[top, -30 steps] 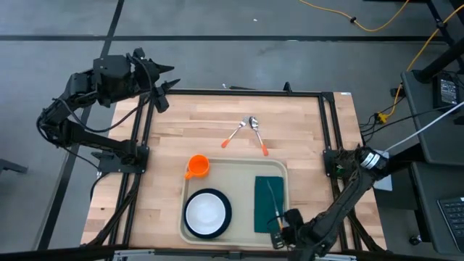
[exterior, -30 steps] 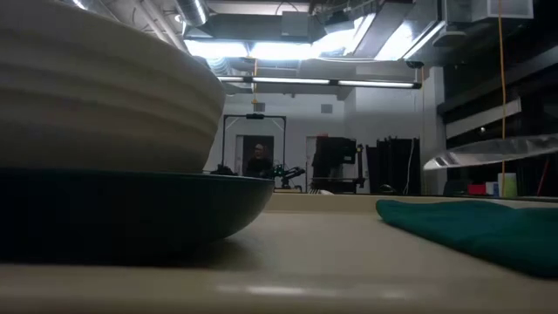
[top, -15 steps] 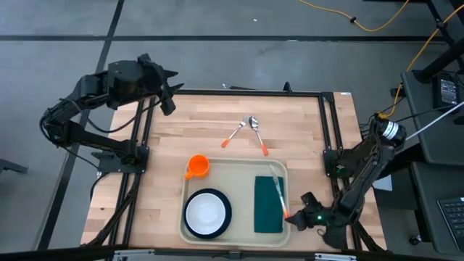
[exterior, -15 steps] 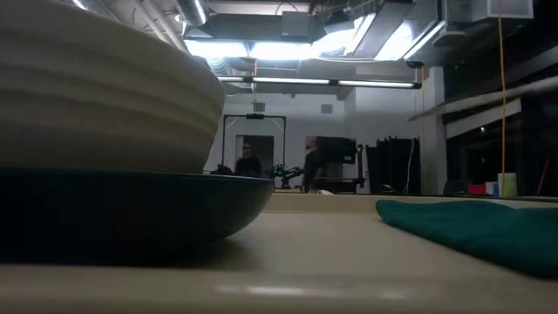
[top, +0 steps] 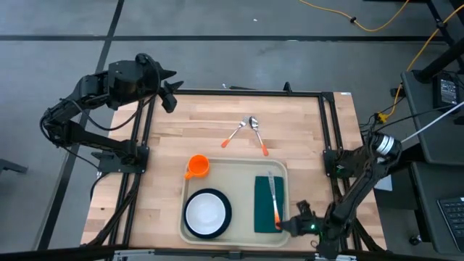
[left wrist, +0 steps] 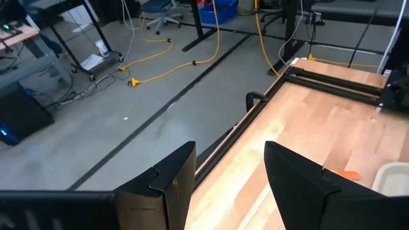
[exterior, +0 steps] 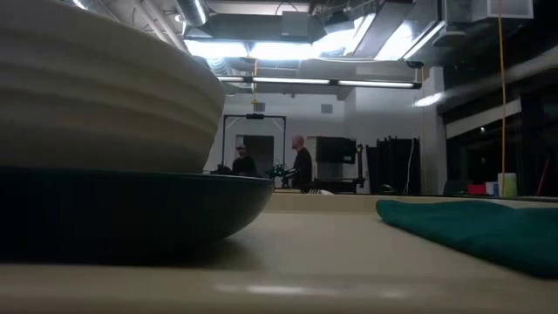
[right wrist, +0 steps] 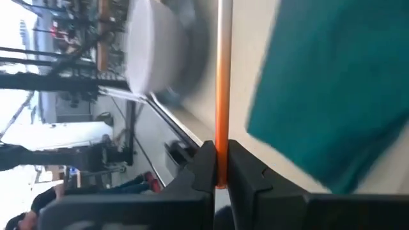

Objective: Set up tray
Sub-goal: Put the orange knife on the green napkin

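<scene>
Tray (top: 233,166): a large cream rectangular plastic tray with rounded corners and a raised rim, lying flat on the wooden table at its near edge, slightly right of centre. Its long sides run left to right. A dark-rimmed white bowl occupies its near-left part; a dark green napkin lies lengthwise on its right part, below an orange-handled utensil held by the right gripper.
</scene>
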